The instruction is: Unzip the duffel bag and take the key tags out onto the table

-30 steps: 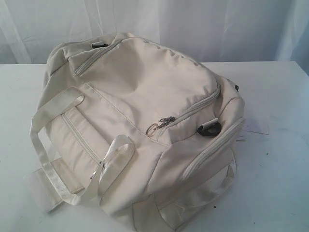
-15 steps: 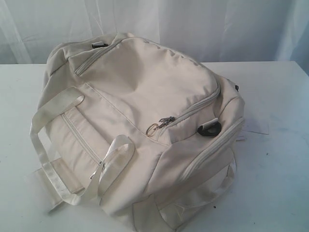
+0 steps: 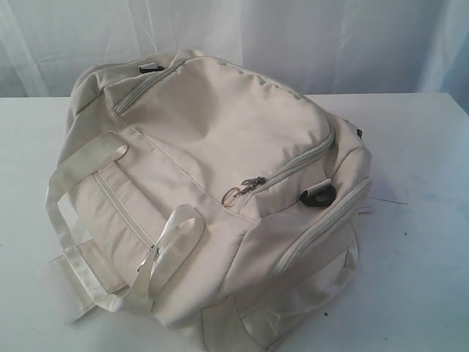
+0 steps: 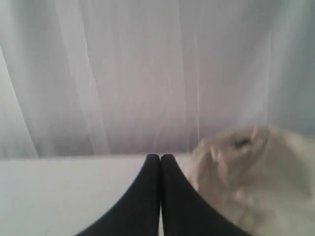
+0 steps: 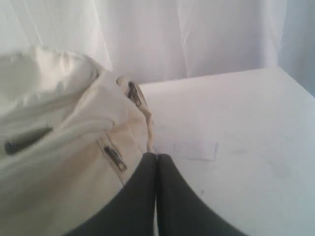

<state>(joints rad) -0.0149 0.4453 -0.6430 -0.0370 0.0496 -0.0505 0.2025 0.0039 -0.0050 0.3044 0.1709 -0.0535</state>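
Observation:
The cream-white duffel bag point(image 3: 212, 191) lies zipped shut on the white table point(image 3: 425, 242), filling the middle of the exterior view. Its main zipper pull with a metal ring point(image 3: 242, 191) rests near the bag's centre. The key tags are hidden. Neither arm shows in the exterior view. In the left wrist view my left gripper point(image 4: 160, 157) is shut with nothing in it, above bare table, with the duffel bag point(image 4: 256, 172) off to one side. My right gripper point(image 5: 157, 156) is shut and empty, its tips right beside the duffel bag point(image 5: 64, 142) near a side zipper pull point(image 5: 114, 157).
A white curtain point(image 3: 308, 37) hangs behind the table. The bag's webbing handles point(image 3: 80, 242) sprawl over the near left side. A black strap ring point(image 3: 318, 195) sticks out at the bag's right end. A faint rectangular mark point(image 5: 194, 147) shows on the table by the right gripper.

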